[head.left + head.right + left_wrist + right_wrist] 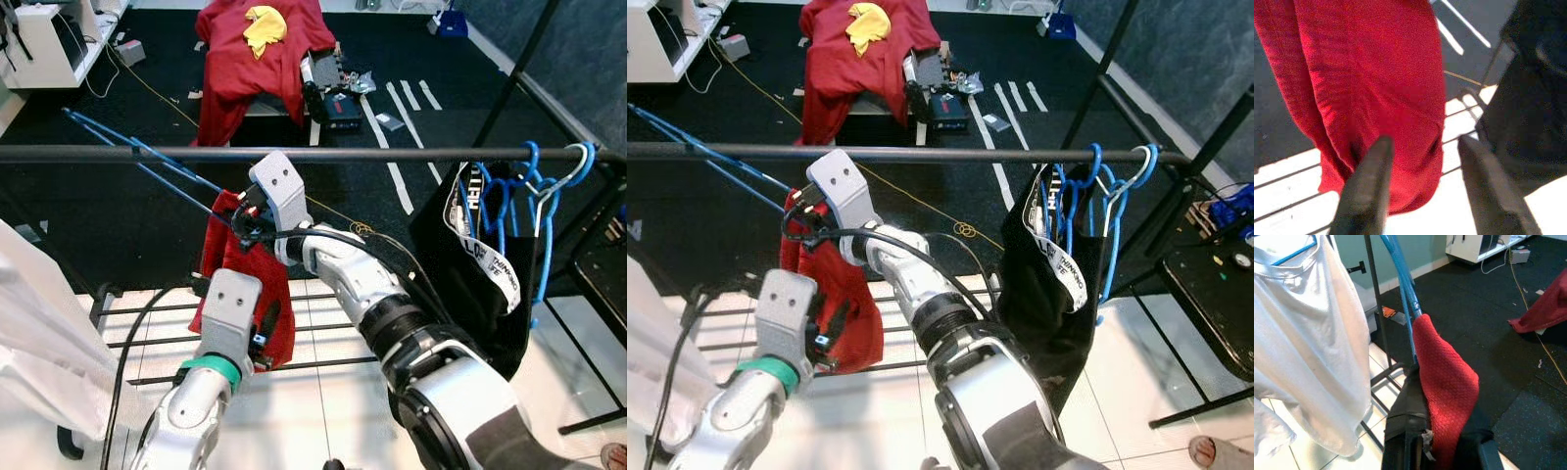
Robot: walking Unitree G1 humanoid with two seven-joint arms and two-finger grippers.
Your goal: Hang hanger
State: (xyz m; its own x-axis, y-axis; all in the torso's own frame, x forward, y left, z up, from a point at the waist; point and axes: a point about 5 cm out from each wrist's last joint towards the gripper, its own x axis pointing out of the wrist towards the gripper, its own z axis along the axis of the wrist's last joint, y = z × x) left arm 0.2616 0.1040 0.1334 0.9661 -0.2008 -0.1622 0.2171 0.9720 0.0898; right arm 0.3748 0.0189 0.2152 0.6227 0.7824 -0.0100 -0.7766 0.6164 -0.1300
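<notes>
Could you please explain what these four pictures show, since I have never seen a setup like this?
This is a walking humanoid robot with two silver arms, each ending in a pincer of two black fingers. The two wide pictures come from cameras on its head, looking down; the other two come from cameras on its wrists.

Before it runs a dark clothes rail. Empty blue hangers and a black garment hang at the rail's right end; a white garment hangs at the left.

The right pincer is shut on a red garment draped over a blue hanger, held just below the rail. The left pincer is open, close against the cloth's lower part.
</notes>
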